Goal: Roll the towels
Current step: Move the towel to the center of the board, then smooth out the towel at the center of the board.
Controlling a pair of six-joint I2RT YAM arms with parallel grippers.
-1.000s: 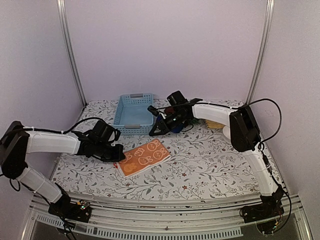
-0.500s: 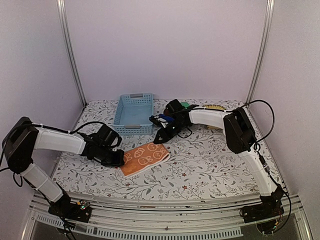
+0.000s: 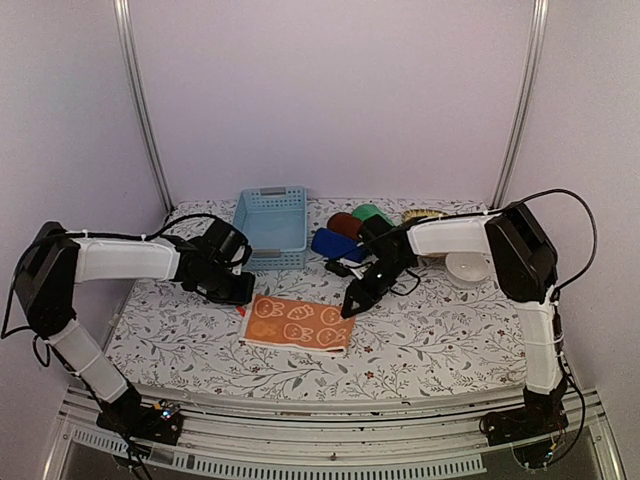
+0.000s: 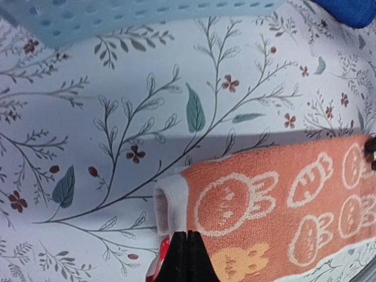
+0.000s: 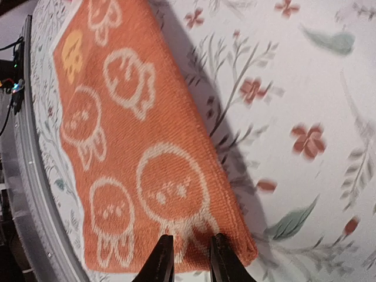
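Observation:
The orange towel (image 3: 295, 323) with white bunny figures lies flat on the floral table. My left gripper (image 3: 240, 296) is at its far left corner, shut on the white hem (image 4: 170, 205), which stands up in a small loop just ahead of the closed tips (image 4: 187, 255). My right gripper (image 3: 350, 308) is low over the towel's right end (image 5: 129, 135). Its two fingers are a narrow gap apart (image 5: 187, 247), with cloth showing between them. Rolled dark blue (image 3: 335, 243), maroon (image 3: 343, 222) and green (image 3: 372, 213) towels lie at the back.
A light blue basket (image 3: 270, 225) stands at the back left, just beyond my left gripper; its perforated wall (image 4: 147, 17) shows in the left wrist view. A white bowl (image 3: 466, 268) sits under my right forearm. A wicker tray edge (image 3: 428, 213) is behind it.
The orange towel has slid right and turned square to the table edge, with my left gripper at its corner. My right arm swung from the basket down to the towel's right end, its jaws narrowing.

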